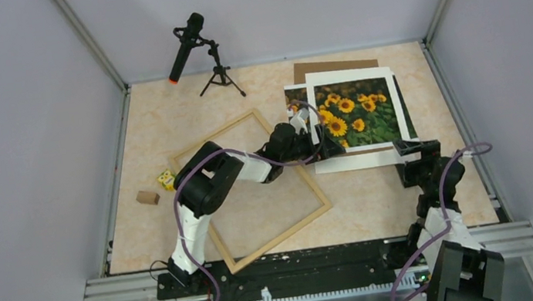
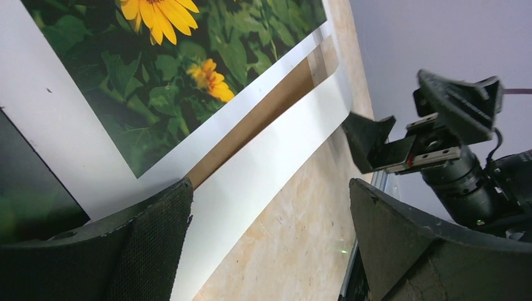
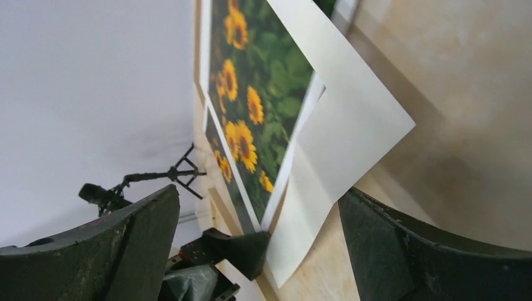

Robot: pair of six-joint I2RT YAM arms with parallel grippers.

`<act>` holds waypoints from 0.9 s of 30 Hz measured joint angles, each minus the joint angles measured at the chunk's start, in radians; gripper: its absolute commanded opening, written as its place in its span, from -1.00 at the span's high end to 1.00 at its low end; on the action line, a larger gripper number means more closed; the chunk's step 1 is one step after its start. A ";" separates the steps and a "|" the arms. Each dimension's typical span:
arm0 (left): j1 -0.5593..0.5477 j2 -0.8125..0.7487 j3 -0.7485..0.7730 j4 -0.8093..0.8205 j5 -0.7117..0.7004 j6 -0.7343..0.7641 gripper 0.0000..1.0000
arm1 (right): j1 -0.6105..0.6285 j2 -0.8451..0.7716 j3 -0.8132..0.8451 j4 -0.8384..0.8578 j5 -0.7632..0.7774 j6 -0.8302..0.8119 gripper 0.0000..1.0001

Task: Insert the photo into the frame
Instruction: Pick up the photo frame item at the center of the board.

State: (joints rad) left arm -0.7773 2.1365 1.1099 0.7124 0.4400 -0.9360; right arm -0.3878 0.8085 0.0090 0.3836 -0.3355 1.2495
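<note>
The sunflower photo [image 1: 355, 111] lies flat at the back right, in a stack with a white mat [image 1: 351, 75] and a brown board [image 1: 324, 67]. Its left edge [image 1: 294, 103] sticks out past the mat. The light wooden frame [image 1: 282, 235] lies tilted on the table to the left, with nothing inside it. My left gripper [image 1: 323, 149] reaches across the frame to the stack's near left corner; its jaws [image 2: 270, 194] stand open with nothing between them. My right gripper [image 1: 409, 149] is open at the stack's near right corner, which shows between its fingers [image 3: 257, 200].
A microphone on a small tripod [image 1: 193, 49] stands at the back left. A small wooden block [image 1: 147, 198] and a yellow-green cube [image 1: 166, 180] lie left of the frame. Grey walls close in both sides, and a metal rail [image 1: 471, 131] runs along the right edge.
</note>
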 measured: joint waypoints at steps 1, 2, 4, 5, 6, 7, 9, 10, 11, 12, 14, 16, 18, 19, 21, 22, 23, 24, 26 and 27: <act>-0.004 0.000 0.000 0.000 -0.003 0.003 -0.96 | 0.000 0.006 0.000 0.037 0.003 -0.001 -0.86; -0.006 0.000 0.000 0.000 -0.005 0.006 -0.96 | 0.000 0.014 0.000 0.076 0.006 -0.002 -0.85; -0.012 0.000 0.000 0.000 -0.011 0.013 -0.97 | 0.000 0.039 0.000 0.153 0.010 -0.008 -0.84; -0.014 0.000 0.000 0.000 -0.012 0.016 -0.96 | 0.000 0.058 0.000 0.192 0.012 -0.011 -0.84; -0.016 0.000 0.001 0.000 -0.013 0.019 -0.96 | 0.000 0.077 0.000 0.225 0.014 -0.011 -0.84; -0.017 0.000 0.001 0.000 -0.014 0.020 -0.96 | 0.000 0.098 0.000 0.257 0.018 -0.012 -0.83; -0.018 0.000 0.001 0.000 -0.015 0.023 -0.96 | 0.000 0.156 0.000 0.320 0.027 -0.013 -0.81; -0.018 0.000 0.001 0.000 -0.015 0.023 -0.96 | 0.000 0.190 0.001 0.352 0.031 -0.011 -0.80; -0.018 0.000 0.001 0.000 -0.016 0.024 -0.96 | 0.000 0.223 0.001 0.383 0.034 -0.008 -0.79; -0.019 0.000 0.001 0.000 -0.016 0.024 -0.96 | 0.002 0.256 0.001 0.412 0.037 -0.007 -0.77; -0.019 0.000 0.002 -0.001 -0.016 0.027 -0.96 | 0.007 0.335 0.012 0.460 0.044 -0.001 -0.65; -0.019 0.000 0.004 -0.005 -0.016 0.029 -0.96 | 0.016 0.418 0.034 0.504 0.046 0.003 -0.45; -0.022 0.000 0.008 -0.011 -0.019 0.034 -0.96 | 0.029 0.515 0.059 0.574 0.046 0.008 -0.22; -0.024 0.000 0.012 -0.017 -0.021 0.037 -0.96 | 0.036 0.564 0.074 0.606 0.045 0.010 0.05; -0.027 0.000 0.018 -0.027 -0.026 0.045 -0.96 | 0.048 0.654 0.101 0.673 0.043 0.010 0.32; -0.029 0.000 0.022 -0.033 -0.029 0.048 -0.96 | 0.053 0.705 0.113 0.719 0.039 0.018 0.39; -0.031 0.000 0.024 -0.037 -0.034 0.050 -0.96 | 0.058 0.752 0.123 0.768 0.037 0.025 0.44; -0.033 0.000 0.027 -0.042 -0.037 0.052 -0.96 | 0.061 0.790 0.131 0.807 0.036 0.028 0.50; -0.037 0.000 0.035 -0.056 -0.045 0.060 -0.97 | 0.068 0.877 0.153 0.883 0.027 0.045 0.68; -0.040 0.000 0.039 -0.062 -0.048 0.065 -0.96 | 0.071 0.921 0.166 0.917 0.024 0.053 0.80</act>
State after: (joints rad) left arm -0.8169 2.1365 1.1488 0.6506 0.3916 -0.8707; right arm -0.3172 1.7290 0.1753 1.3010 -0.3119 1.3029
